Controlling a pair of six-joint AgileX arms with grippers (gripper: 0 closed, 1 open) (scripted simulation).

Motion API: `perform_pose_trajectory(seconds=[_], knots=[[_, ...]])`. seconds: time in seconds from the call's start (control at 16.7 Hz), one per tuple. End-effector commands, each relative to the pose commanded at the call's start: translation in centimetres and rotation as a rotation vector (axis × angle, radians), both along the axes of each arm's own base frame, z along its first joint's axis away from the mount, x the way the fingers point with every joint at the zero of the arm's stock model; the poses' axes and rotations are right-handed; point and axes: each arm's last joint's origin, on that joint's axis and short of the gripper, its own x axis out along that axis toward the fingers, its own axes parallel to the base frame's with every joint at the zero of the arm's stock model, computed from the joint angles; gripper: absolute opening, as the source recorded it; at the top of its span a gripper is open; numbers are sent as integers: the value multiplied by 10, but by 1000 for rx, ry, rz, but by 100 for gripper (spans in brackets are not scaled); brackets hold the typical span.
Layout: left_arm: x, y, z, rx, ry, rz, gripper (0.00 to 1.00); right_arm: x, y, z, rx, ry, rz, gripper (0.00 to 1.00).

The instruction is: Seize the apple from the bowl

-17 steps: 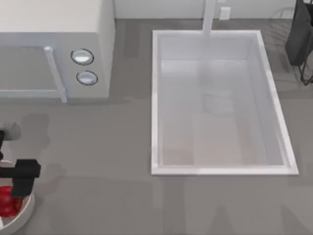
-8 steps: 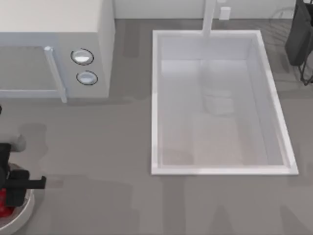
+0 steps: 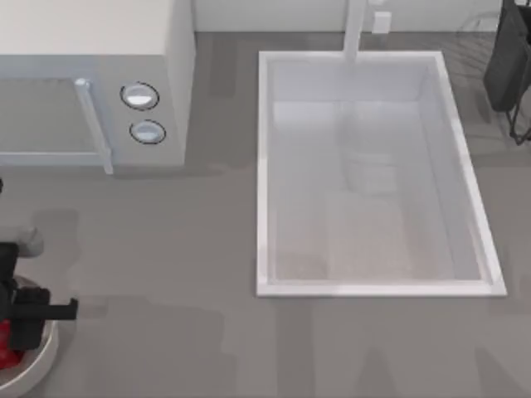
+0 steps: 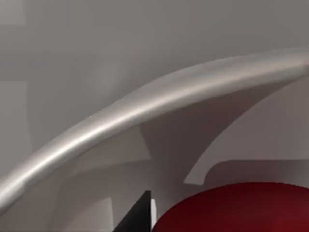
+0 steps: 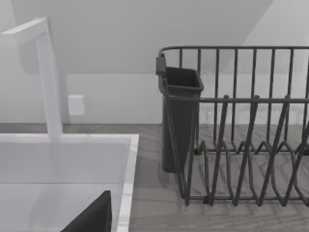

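Observation:
The white bowl [image 3: 46, 358] sits at the table's front left corner, cut off by the top view's edge. The red apple [image 3: 7, 355] lies inside it, mostly covered by my left gripper [image 3: 23, 319], which hangs directly over the bowl. In the left wrist view the bowl's thick rim [image 4: 145, 108] curves across and the apple [image 4: 236, 210] is very close below, so the gripper is down inside the bowl. A dark part of my right gripper [image 5: 91, 220] shows in the right wrist view, parked out of the top view.
A microwave [image 3: 91, 83] stands at the back left. The large white sink basin [image 3: 264, 166] with its faucet [image 3: 355, 29] takes up the centre right. A dark dish rack [image 5: 231, 125] with a cutlery cup [image 3: 508, 58] stands at the back right.
Over the last second my left gripper shifted left and sank over the bowl, covering more of the apple. It has barely moved in the last half second.

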Motion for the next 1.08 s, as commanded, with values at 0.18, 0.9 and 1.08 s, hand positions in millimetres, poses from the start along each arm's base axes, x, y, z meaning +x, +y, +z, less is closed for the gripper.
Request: perform_pose_trajectory(seconds=[0.18, 0.9, 1.08], knots=[[0, 0, 0, 0, 0, 0, 40, 0, 0, 0, 0, 0, 0, 100], [0, 0, 0, 0, 0, 0, 0, 0, 0, 0, 0, 0, 0, 100], [1, 2, 33, 18, -79, -8, 0, 0, 0, 0, 0, 0, 0, 100]])
